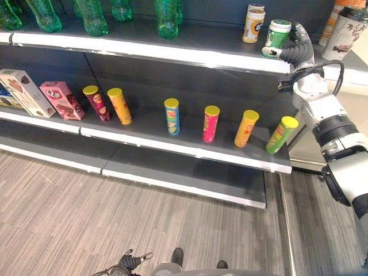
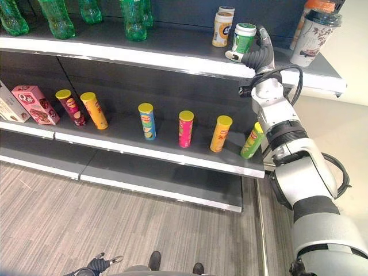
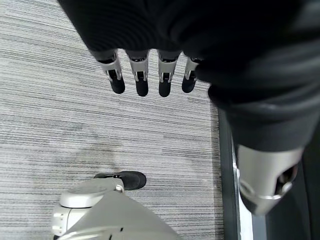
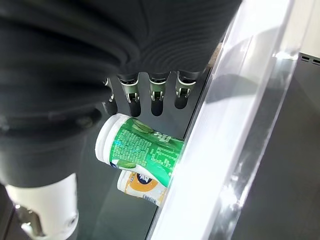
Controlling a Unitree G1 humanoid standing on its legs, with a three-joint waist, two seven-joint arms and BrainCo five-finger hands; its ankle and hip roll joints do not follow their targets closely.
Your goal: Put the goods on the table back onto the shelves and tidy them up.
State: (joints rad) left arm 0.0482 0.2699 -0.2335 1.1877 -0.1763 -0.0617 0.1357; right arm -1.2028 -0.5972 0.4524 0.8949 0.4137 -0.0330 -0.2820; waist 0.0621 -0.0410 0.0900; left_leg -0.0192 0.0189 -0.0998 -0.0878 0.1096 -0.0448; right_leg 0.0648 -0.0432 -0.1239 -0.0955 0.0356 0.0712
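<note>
A green-and-white cup (image 1: 278, 35) stands slightly tilted at the front edge of the top shelf (image 1: 172, 52), right beside a tan cup (image 1: 253, 26). My right hand (image 1: 294, 53) is raised to the shelf edge just right of the green cup, fingers straight alongside it. In the right wrist view the straight fingers (image 4: 156, 97) end just short of the green cup (image 4: 140, 147); whether they touch it I cannot tell. My left hand (image 3: 140, 75) hangs low over the floor with straight fingers and holds nothing.
Green bottles (image 1: 92, 16) line the top shelf's left part, and tall patterned cups (image 1: 344, 34) stand at its right end. Several chip cans (image 1: 211, 122) stand spaced along the middle shelf, with snack boxes (image 1: 60, 99) at its left. A bare lower shelf (image 1: 190, 178) juts out over the grey floor.
</note>
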